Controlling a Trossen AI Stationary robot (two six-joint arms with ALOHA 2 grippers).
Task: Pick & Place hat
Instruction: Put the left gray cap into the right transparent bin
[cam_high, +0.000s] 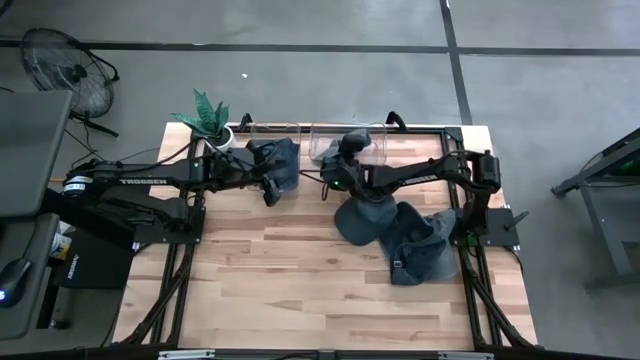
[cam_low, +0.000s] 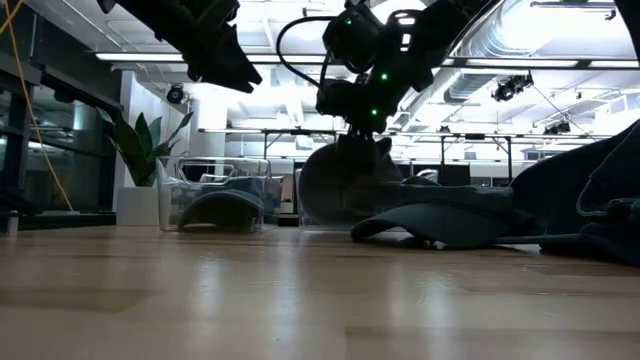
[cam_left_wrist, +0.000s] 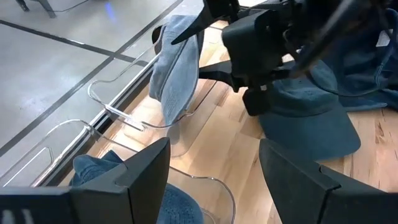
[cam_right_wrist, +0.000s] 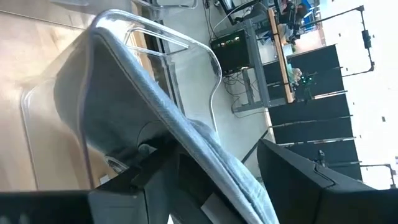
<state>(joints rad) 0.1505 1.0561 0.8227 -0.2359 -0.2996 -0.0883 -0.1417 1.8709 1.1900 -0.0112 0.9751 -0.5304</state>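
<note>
Looking down from above, the right gripper (cam_high: 352, 148) hangs over a clear bin (cam_high: 345, 145) at the back of the bench (cam_high: 300, 290) — more hats (cam_high: 415, 245) lie piled nearby. The left gripper (cam_high: 270, 185) waits, fingers spread, by its own bin.

From bench height, the hat (cam_low: 340, 185) stands on edge, long side up and down.

The left wrist view shows it upright in the bin, its top above the rim (cam_left_wrist: 177, 68).

The right wrist view shows the fingers spread around the cloth — so lift straight up, slowly, and don't snag it.
</note>
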